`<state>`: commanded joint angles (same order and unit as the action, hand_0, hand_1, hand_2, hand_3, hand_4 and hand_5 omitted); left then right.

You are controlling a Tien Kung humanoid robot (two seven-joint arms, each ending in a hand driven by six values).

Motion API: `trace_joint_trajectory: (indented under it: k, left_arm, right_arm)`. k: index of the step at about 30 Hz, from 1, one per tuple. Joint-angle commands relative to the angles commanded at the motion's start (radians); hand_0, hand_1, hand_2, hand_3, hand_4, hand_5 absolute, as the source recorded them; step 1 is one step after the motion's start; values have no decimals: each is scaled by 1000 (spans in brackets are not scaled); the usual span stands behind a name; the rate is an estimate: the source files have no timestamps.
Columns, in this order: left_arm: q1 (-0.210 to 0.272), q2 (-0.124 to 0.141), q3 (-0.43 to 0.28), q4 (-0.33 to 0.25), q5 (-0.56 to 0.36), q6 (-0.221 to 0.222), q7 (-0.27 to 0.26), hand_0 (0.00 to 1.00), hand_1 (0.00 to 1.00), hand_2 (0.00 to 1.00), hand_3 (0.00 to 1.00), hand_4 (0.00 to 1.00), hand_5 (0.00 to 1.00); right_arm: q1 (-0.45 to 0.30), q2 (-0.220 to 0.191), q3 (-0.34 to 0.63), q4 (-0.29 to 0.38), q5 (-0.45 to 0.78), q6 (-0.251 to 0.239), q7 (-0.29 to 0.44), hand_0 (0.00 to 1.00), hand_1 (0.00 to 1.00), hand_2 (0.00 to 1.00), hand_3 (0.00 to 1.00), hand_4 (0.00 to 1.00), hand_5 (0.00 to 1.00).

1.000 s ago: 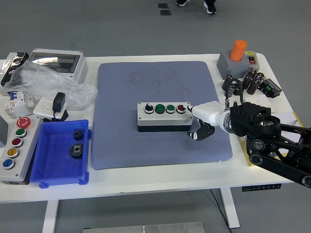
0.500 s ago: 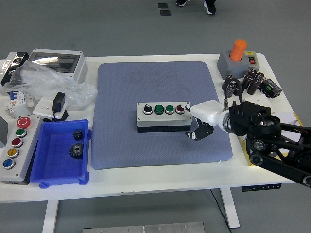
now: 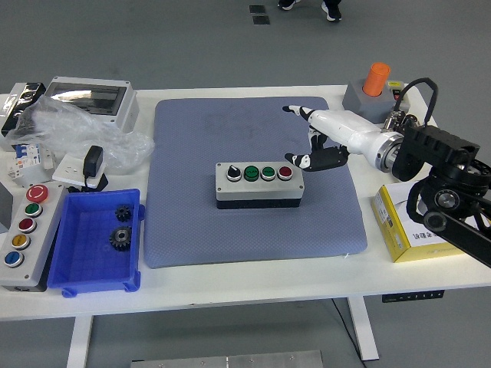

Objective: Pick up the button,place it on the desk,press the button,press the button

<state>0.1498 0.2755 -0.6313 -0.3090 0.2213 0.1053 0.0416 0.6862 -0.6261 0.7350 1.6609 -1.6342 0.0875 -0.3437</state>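
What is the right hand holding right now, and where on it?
Nothing. The right hand hangs open above the mat, clear of the button box.

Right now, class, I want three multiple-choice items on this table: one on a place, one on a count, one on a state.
1. Where does the button box sit?
A. On the blue mat
B. In the blue bin
C. On the yellow box

2. How many gears lie in the blue bin?
A. One
B. Two
C. Four

3. The right hand is:
A. Gripping the box
B. Open, off the box
C. Holding a gear

Answers: 1 A, mat shows all round it. 2 B, two dark gears visible. 3 B, fingers spread, holding nothing.
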Motion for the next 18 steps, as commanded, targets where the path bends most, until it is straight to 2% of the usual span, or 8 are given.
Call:
trace_joint_trajectory:
  k: [2, 3, 8, 9, 14, 15, 18]
  left_arm:
    - [0, -2, 0, -1, 1, -1, 1, 652, 694, 695, 797, 904, 506]
    - [1, -3, 4, 0, -1, -2, 3, 652, 694, 695, 797, 905, 506]
    - [1, -5, 8, -1, -1, -5, 7, 652, 694, 695, 797, 905, 506]
    - [1, -6, 8, -1, -2, -5, 7, 652, 694, 695, 797, 905, 507]
    - [1, -7, 11, 0, -5, -6, 8, 652, 694, 695, 797, 905, 507]
    - [1, -7, 11, 0, -5, -6, 9, 652, 694, 695, 799, 904, 507]
    - [0, -7, 8, -1, -4, -7, 9, 652, 694, 695, 799, 904, 507]
  right_arm:
    - [-14, 9, 25, -14, -21, -39, 26, 549, 372, 407, 988, 727, 509]
    - [-21, 16, 33, -23, -39, -60, 38, 575, 395, 518, 984, 784, 540]
    - [-49, 44, 53, -62, -90, -128, 80, 575, 395, 518, 984, 784, 540]
    - [-55, 50, 55, -70, -92, -135, 87, 679, 661, 720, 956, 902, 632]
    - [-76, 70, 57, -96, -72, -145, 110, 679, 661, 720, 956, 902, 632]
    - [-80, 73, 59, -102, -62, -145, 115, 766, 808, 876, 971, 988, 668]
    - [-98, 85, 73, -119, -24, -146, 136, 766, 808, 876, 971, 988, 668]
